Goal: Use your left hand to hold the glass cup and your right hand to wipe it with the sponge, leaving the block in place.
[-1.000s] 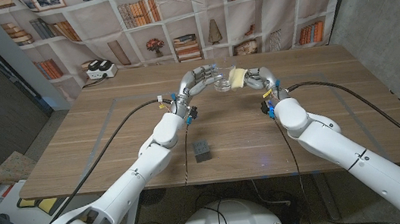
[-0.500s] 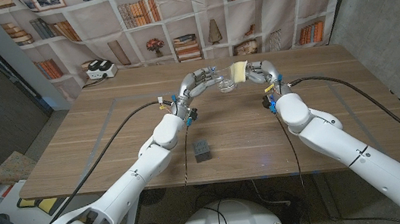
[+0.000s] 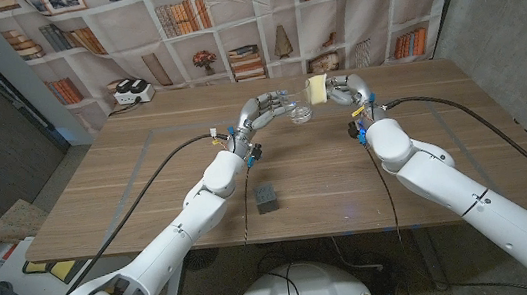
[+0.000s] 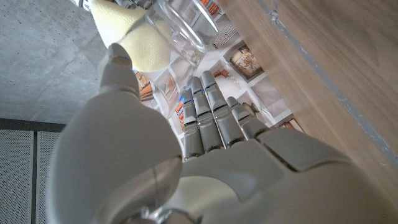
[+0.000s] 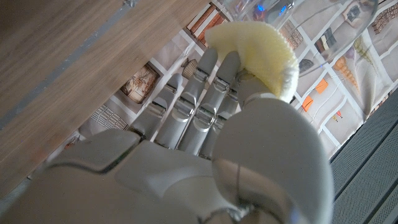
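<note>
My left hand holds the clear glass cup above the tabletop: smooth, brittle, so I grip its wall gently. My right hand pinches the soft, light yellow sponge just beside the cup.

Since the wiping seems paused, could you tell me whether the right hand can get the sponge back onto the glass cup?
Probably yes: the right hand holds the sponge just beside the glass cup in the left hand, with nothing between them.

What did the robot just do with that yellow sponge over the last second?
The right robot hand lifted the sponge up and slightly away from the glass cup. The left robot hand kept holding the cup. The block on the table stayed put.
</note>
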